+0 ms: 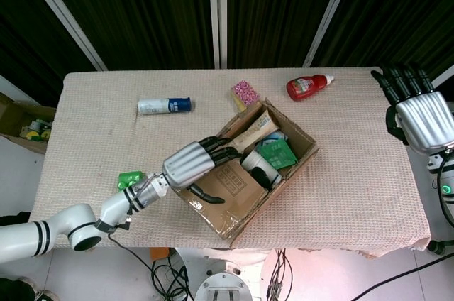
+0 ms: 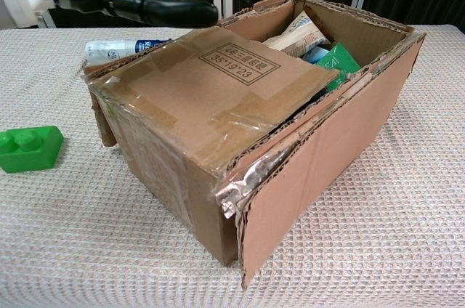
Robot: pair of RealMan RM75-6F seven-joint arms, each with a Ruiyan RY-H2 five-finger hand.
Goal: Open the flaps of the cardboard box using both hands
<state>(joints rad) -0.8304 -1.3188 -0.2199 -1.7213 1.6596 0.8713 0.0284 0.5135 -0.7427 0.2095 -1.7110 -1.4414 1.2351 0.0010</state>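
Observation:
The cardboard box (image 1: 245, 173) (image 2: 240, 134) sits skewed in the middle of the table. One taped flap (image 1: 227, 184) (image 2: 211, 86) lies closed over its near half, and the far half stands open, showing packets and a green pouch inside. My left hand (image 1: 195, 161) (image 2: 160, 6) hovers over the closed flap's left side, fingers spread, holding nothing. My right hand (image 1: 418, 113) hangs at the table's right edge, fingers spread and apart from the box; the chest view does not show it.
A green block (image 1: 129, 180) (image 2: 29, 148) lies left of the box. A white-and-blue spray bottle (image 1: 164, 106) (image 2: 116, 48), a pink packet (image 1: 245, 92) and a red ketchup bottle (image 1: 308, 86) lie toward the table's far edge.

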